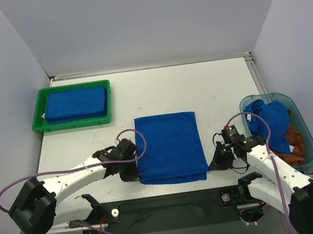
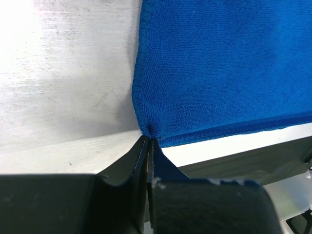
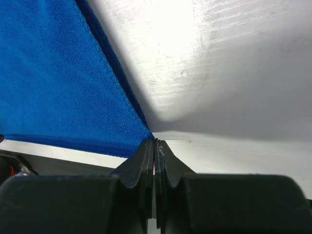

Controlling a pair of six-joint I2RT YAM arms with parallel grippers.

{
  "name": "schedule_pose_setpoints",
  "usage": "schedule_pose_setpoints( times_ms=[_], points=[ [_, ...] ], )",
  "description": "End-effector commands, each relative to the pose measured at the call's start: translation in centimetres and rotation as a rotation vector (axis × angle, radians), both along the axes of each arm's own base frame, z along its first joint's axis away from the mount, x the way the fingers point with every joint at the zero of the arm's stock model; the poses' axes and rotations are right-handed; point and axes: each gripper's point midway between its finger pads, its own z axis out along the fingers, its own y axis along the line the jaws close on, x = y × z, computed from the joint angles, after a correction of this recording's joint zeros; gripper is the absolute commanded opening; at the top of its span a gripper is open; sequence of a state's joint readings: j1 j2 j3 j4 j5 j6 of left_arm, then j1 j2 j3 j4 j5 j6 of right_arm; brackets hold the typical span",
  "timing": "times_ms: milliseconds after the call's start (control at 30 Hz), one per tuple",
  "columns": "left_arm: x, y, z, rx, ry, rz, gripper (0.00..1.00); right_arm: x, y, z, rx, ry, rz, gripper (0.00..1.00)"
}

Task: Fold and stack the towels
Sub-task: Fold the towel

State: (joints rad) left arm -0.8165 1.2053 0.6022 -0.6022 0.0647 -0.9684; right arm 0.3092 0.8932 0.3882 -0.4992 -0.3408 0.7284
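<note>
A royal blue towel [image 1: 168,147] lies folded flat on the white table between the arms. My left gripper [image 1: 134,170] is at its near left corner. In the left wrist view the jaws [image 2: 147,139] are shut, with the towel [image 2: 219,68] corner pinched at their tips. My right gripper [image 1: 212,164] is at the near right corner. In the right wrist view it is shut [image 3: 154,140] on the corner of the towel [image 3: 48,73]. Another blue towel [image 1: 75,103] lies folded in the green tray [image 1: 74,125].
A translucent teal bin [image 1: 307,132] stands at the right edge and holds a crumpled blue towel [image 1: 273,118] over a rust-brown towel [image 1: 296,146]. The green tray sits at the back left. The table's near edge runs just on the near side of both grippers.
</note>
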Motion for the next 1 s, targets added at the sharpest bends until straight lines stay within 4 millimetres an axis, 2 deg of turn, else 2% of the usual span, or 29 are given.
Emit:
schedule_pose_setpoints(
  times_ms=[0, 133, 233, 367, 400, 467, 500, 633, 700, 833, 867, 967],
  points=[
    [-0.2, 1.2, -1.0, 0.056, -0.001, 0.001, 0.06, -1.1, -0.7, -1.1, -0.041, 0.049, 0.027, 0.0],
    [0.0, 1.2, -0.6, 0.044, -0.018, 0.006, 0.06, -0.6, -0.8, -0.7, -0.048, 0.021, 0.019, 0.0],
    [0.5, 0.8, 0.1, 0.024, -0.042, 0.005, 0.06, 0.3, -0.5, 0.4, -0.035, -0.026, 0.008, 0.0],
    [1.3, 0.0, 2.0, 0.014, -0.065, -0.012, 0.06, 1.7, 0.0, 3.2, -0.004, -0.095, -0.005, 0.0],
    [2.0, -0.5, 3.3, -0.002, -0.097, -0.014, 0.06, 2.2, 0.2, 4.7, 0.006, -0.122, -0.005, 0.0],
    [2.0, -0.4, 4.5, -0.001, -0.102, -0.025, 0.06, 2.4, 0.5, 6.5, 0.025, -0.154, 0.005, 0.0],
    [2.9, -0.4, 5.9, -0.001, -0.145, -0.013, 0.06, 2.1, 0.5, 7.7, 0.028, -0.153, 0.019, 0.0],
    [2.5, 0.1, 7.2, 0.007, -0.145, -0.026, 0.06, 0.2, 0.6, 9.3, 0.038, -0.12, 0.056, 0.0],
    [1.9, 0.2, 7.1, 0.0, -0.129, -0.03, 0.06, -0.9, 0.6, 9.0, 0.038, -0.092, 0.06, 0.0],
    [0.3, 0.9, 5.2, 0.012, -0.068, -0.033, 0.06, -2.7, 0.9, 7.4, 0.063, -0.036, 0.038, 0.0],
    [0.2, 1.0, 4.9, 0.016, -0.06, -0.035, 0.06, -3.4, 0.7, 6.2, 0.051, -0.003, 0.034, 0.0],
    [-0.4, 1.6, 3.4, 0.042, -0.036, -0.043, 0.07, -4.3, 0.7, 4.6, 0.043, 0.04, 0.032, 0.01]
  ],
)
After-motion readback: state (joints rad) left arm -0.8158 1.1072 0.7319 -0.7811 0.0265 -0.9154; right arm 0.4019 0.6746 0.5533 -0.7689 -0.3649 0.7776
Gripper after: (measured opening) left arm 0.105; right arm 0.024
